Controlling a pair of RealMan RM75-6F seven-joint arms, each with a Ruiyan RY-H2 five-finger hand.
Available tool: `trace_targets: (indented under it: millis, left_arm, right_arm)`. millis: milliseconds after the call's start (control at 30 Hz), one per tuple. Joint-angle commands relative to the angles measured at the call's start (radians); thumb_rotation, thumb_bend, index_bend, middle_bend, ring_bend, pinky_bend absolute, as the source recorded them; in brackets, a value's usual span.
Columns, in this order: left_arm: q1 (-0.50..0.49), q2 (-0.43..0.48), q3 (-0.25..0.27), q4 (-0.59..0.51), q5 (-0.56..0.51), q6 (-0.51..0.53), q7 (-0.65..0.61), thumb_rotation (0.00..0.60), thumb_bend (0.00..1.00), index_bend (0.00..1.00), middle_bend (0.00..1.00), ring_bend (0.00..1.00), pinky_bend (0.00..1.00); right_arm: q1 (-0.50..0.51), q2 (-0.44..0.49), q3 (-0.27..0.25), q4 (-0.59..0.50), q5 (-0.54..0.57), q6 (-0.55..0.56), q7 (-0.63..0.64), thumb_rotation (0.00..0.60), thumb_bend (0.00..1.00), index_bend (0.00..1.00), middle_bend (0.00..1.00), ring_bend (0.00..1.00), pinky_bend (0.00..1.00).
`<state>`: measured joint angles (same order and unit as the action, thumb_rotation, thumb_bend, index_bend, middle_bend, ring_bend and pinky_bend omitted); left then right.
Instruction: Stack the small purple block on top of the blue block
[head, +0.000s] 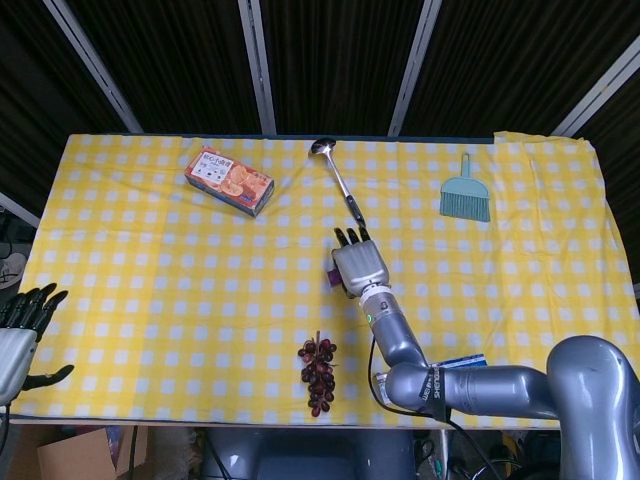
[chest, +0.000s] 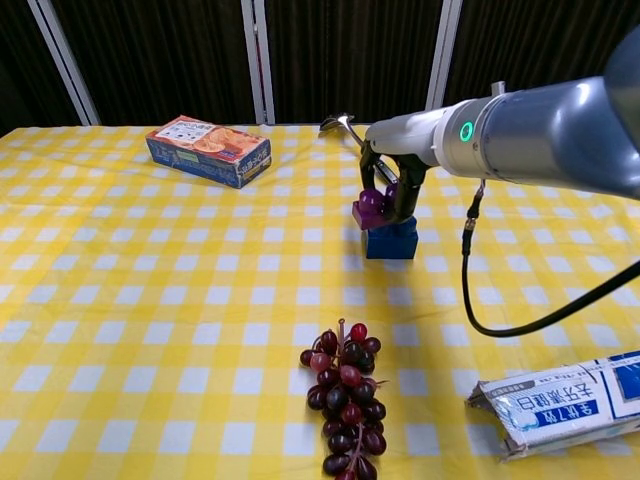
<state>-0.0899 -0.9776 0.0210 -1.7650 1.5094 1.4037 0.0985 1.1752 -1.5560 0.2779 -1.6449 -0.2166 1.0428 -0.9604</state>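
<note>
- Head view: right hand over the middle of the desk, fingers pointing far, closed on the small purple block, of which only a sliver peeks out at the hand's left edge.
- Blue block hidden under that hand here.
- Left hand at the near left edge, over the edge of the yellow checked cloth, dark fingers spread apart and holding nothing.
- Orange snack box at far left of centre; ladle lying far of the right hand, bowl end farthest; teal brush at far right.
- Bunch of grapes near and slightly left of the right hand; toothpaste box at the near edge, mostly covered by the right forearm.

- Chest view: right hand reaching in from the right, fingers curled down around the small purple block.
- Purple block held at the top left corner of the blue block, hanging over its left edge; touching or just above, cannot tell.
- Blue block standing on the cloth, well apart from the grapes nearer the camera.
- Snack box at far left, ladle behind the hand, toothpaste box at near right.
- Left hand not seen from this camera.
</note>
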Motion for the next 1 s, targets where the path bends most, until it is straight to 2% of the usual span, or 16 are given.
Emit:
trace_targets:
  millis: [33, 567, 1000]
  left_arm:
    - [0.0, 0.0, -0.002, 0.002, -0.004, 0.0, 0.0, 0.6, 0.0, 0.04, 0.0, 0.0, 0.04]
    - [-0.005, -0.011, -0.007, 0.01, -0.027, -0.013, 0.023, 0.6, 0.0, 0.04, 0.0, 0.0, 0.04]
    - [-0.005, -0.014, -0.006, 0.006, -0.028, -0.011, 0.036, 0.6, 0.0, 0.04, 0.0, 0.0, 0.04]
  right_arm:
    - [0.011, -0.005, 0.003, 0.019, 0.013, -0.012, 0.002, 0.6, 0.44, 0.56, 0.0, 0.01, 0.0]
    - [0.014, -0.008, -0.027, 0.112, 0.028, -0.084, 0.065, 0.6, 0.44, 0.56, 0.0, 0.01, 0.0]
    - [-0.002, 0.005, -0.059, 0.118, 0.006, -0.099, 0.109, 0.6, 0.44, 0.56, 0.0, 0.01, 0.0]
